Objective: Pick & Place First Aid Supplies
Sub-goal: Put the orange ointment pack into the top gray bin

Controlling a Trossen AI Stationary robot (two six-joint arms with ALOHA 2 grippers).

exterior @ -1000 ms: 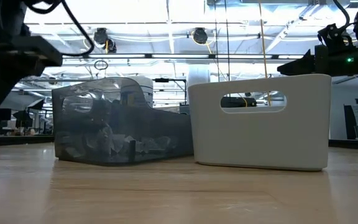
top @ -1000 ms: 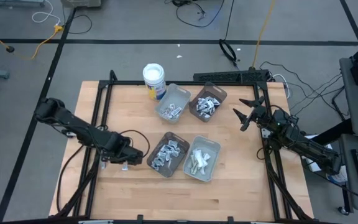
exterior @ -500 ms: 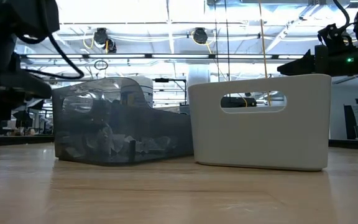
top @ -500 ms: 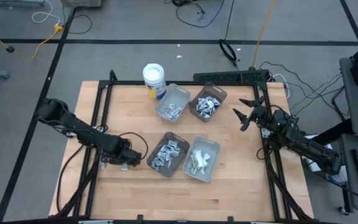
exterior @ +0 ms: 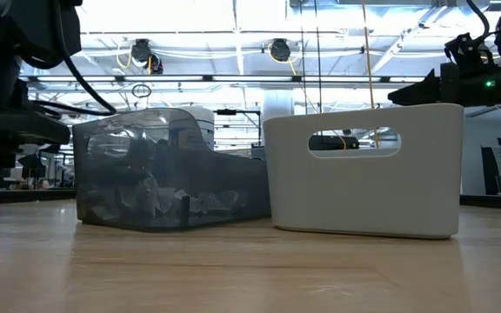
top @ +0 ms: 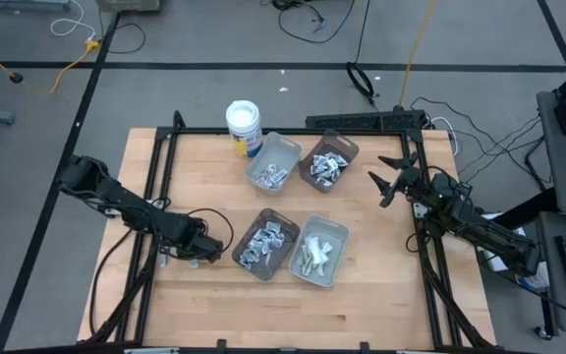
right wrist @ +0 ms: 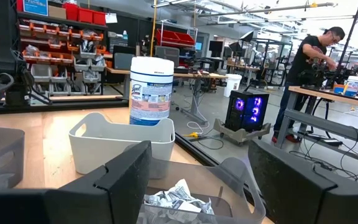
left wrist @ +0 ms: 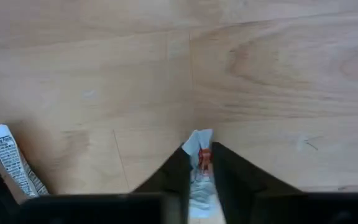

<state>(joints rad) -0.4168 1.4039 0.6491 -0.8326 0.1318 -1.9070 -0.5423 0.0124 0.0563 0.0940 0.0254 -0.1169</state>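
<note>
So the left gripper [left wrist: 199, 163] is pinched on a little packet [left wrist: 200, 163] right between its fingertips, down at the table [left wrist: 260, 74]. Looks paper-light, flat and floppy, probably slippery, so an edge pinch seems right. Another packet [left wrist: 8, 158] lies just beside it. The right gripper [top: 389, 178] waits, jaws spread.

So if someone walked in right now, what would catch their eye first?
Probably the four trays of first aid supplies clustered mid-table, with a white tub at the far edge beside them. Next, the left gripper, low over the wood left of the trays, pinching a small packet. The right gripper waits open at the table's right side.
</note>
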